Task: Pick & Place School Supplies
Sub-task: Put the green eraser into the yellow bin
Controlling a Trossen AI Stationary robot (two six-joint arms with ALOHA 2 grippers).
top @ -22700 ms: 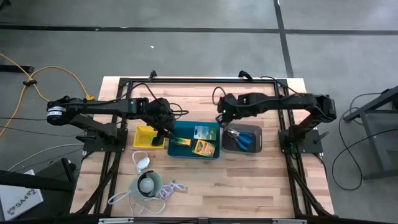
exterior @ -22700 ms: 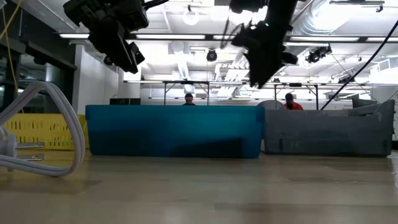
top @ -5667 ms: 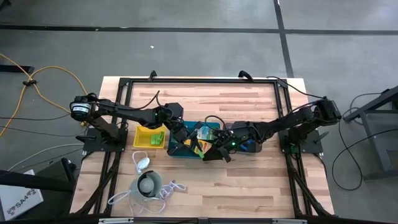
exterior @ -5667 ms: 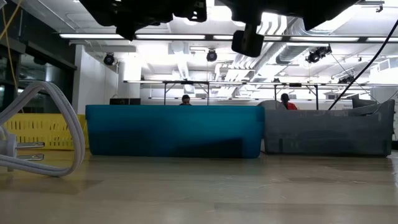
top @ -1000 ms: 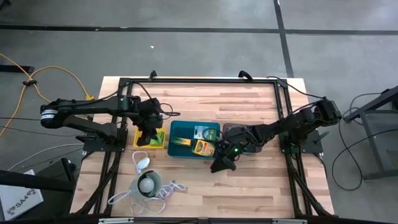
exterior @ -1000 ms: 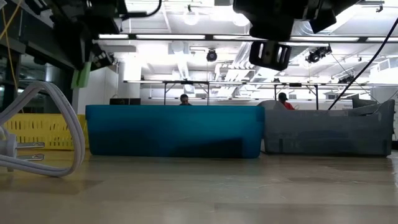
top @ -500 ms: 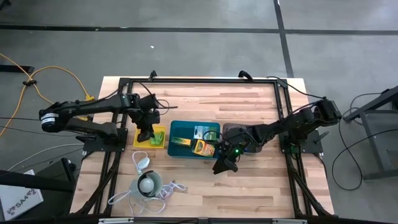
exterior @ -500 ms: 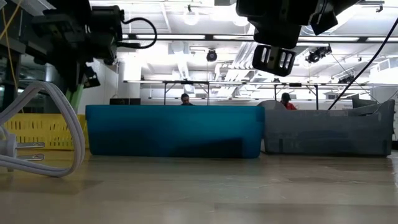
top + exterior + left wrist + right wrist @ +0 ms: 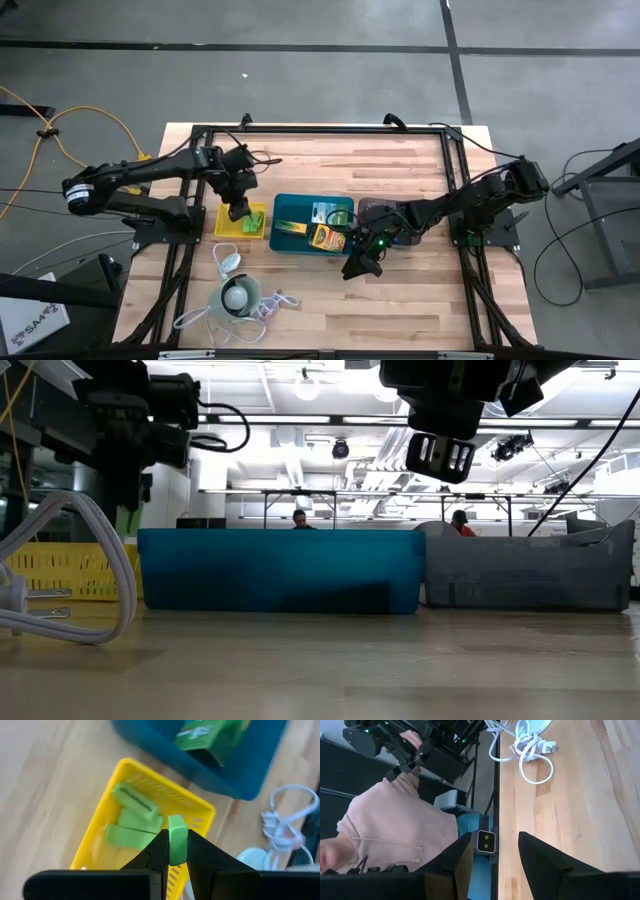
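Note:
My left gripper [image 9: 177, 835] hangs over the yellow tray [image 9: 200, 807], shut on a lime-green block [image 9: 177, 826]. Three more green blocks [image 9: 134, 815] lie flat on the tray's floor. In the high view this gripper [image 9: 240, 211] is at the tray's far part [image 9: 228, 228]. The teal tray [image 9: 300, 208] holds two crayon boxes [image 9: 325, 237] and a green-and-white flat pack [image 9: 325, 211]. My right gripper [image 9: 356, 268] stands open over bare table near the teal tray's near right corner, with nothing between its fingers [image 9: 540, 855]. My left gripper pinches the green block by its two broad sides [image 9: 177, 852] between both fingers. The fingers slant down from above. The block's free end [image 9: 177, 820] sticks out past the fingertips, and the block hangs clear above the yellow tray.
The dark grey tray [image 9: 530, 575] stands right of the teal one, with my right arm over it. A white round gadget [image 9: 237, 297] with cord [image 9: 530, 750] lies near the table's near left edge. A person in a pink top [image 9: 395, 835] is beyond that edge.
My left gripper has come down toward the yellow tray with the green block and has rolled about its own axis; the block stays pinched and clear of the tray. My right gripper has kept its place.

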